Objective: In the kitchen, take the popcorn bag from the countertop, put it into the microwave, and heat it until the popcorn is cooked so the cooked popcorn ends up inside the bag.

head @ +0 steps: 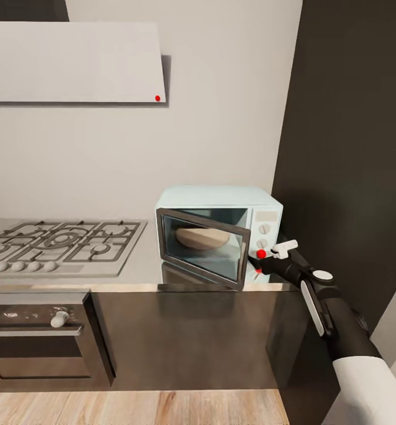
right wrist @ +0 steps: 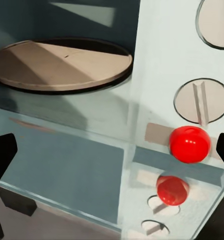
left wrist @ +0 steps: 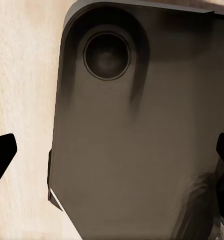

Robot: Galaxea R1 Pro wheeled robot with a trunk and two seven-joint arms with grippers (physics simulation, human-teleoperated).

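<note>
- Jaws on the right gripper [head: 278,250] stood spread and empty, right up at the microwave [head: 219,233] control panel, beside the red button [right wrist: 190,144].
- Left jaws [left wrist: 112,160] also looked parted, dark tips at both edges of the wrist view, hanging over a dark robot part with wood floor [left wrist: 21,75] beyond; nothing between them.
- Microwave sat on the bench [head: 144,268], to the right of the hob [head: 59,242], its door [head: 205,251] swung partly open.
- Inside, a tan rounded shape [head: 202,238] showed through the glass. From the wrist view it read as a flat tan disc [right wrist: 61,65] — turntable or sack, I couldn't tell which.
- No bag was to be seen on the bench stretch in the head view.
- Judged progress: if that tan shape was the bag, loading was done; the pictures didn't settle it.
- Left to do, by my reading: shut the door, then press the button or turn a knob [right wrist: 201,100] to start heating.
- Popcorn itself wasn't discernible, so cooking couldn't be judged.
</note>
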